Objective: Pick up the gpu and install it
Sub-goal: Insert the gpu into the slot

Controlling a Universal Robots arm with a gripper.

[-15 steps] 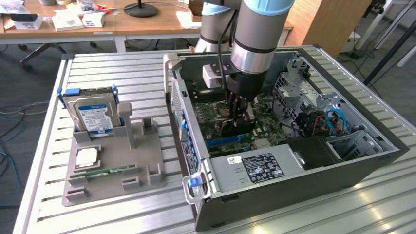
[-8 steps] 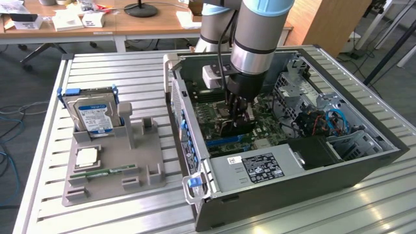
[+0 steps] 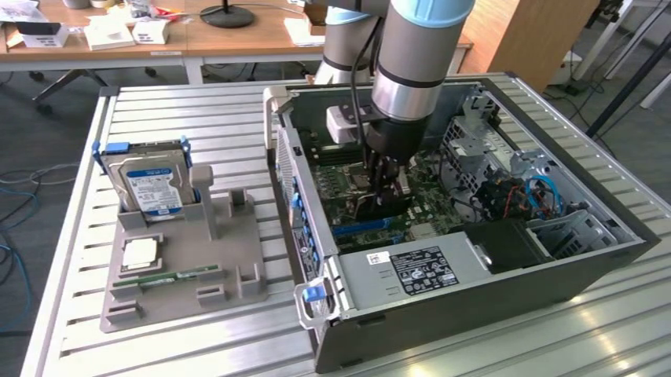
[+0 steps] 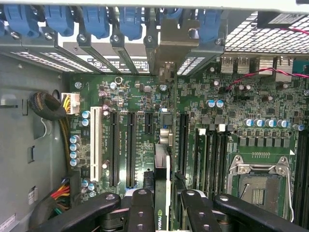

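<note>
Gpu (image 4: 162, 159) stands on edge over the green motherboard (image 4: 135, 96) inside the open computer case (image 3: 504, 306). The gripper (image 3: 384, 200) pinches it, with dark fingers (image 4: 141, 208) pressed against both faces. Its lower edge is hidden, so I cannot tell whether it sits in a slot. In the exterior view the arm (image 3: 414, 55) covers most of the card, and a hard drive (image 3: 155, 184) stands at nine o'clock from the case.

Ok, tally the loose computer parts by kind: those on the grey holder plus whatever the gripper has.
hard drive: 1, on the grey holder
memory stick: 1, on the holder
square silver chip: 1, on the holder
gpu: 1, in the gripper
Total: 4
</note>
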